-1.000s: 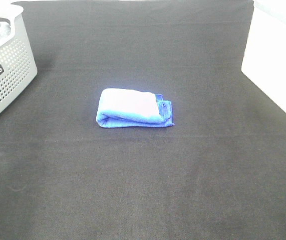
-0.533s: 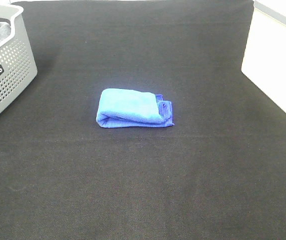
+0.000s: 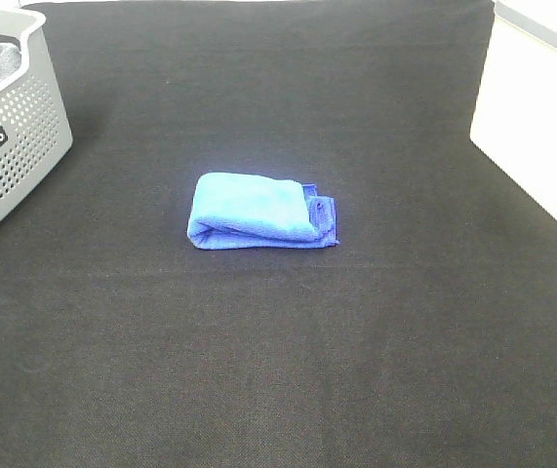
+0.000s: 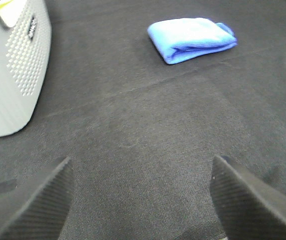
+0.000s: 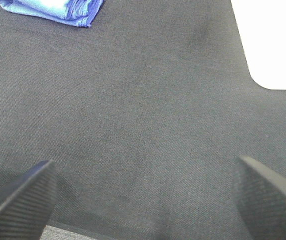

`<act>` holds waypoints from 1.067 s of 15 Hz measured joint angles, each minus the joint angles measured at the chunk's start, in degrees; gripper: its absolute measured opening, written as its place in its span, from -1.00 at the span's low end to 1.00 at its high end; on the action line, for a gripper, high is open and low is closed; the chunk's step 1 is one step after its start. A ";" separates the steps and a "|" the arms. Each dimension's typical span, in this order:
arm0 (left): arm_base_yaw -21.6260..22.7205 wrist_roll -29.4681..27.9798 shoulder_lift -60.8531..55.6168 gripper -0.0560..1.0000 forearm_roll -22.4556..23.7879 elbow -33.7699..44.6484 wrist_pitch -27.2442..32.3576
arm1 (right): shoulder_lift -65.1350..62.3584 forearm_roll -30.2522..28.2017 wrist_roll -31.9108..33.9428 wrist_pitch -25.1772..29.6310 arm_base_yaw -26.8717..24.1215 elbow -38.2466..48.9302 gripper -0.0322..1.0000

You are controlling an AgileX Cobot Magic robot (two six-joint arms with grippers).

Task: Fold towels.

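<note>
Nothing has moved since the earlier frames; the folded blue towel point(image 3: 261, 211) lies where it was.
It sits mid-frame on the black worktop point(image 3: 278, 370), well apart from the grey perforated basket point(image 3: 10, 136) at upper left. Left gripper point(image 4: 141, 200) and right gripper point(image 5: 145, 200) both stand wide, empty.

Right gripper point(image 5: 143, 197) hanging over the black tabletop point(image 5: 143, 115) with fingers point(image 5: 20, 202) spread wide and holding nothing, folded blue towel point(image 5: 52, 9) lying well apart from it
</note>
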 joint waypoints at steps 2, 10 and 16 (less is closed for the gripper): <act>0.00 0.34 0.00 0.48 -0.34 0.00 0.00 | 0.00 0.00 0.00 0.00 0.00 0.00 0.79; 0.06 0.34 0.00 0.48 -0.29 0.00 -0.11 | 0.00 0.00 0.00 0.00 0.00 0.00 0.79; 14.32 0.34 -0.11 0.48 -0.29 0.00 -0.11 | 0.00 0.00 0.00 0.00 -8.59 0.00 0.79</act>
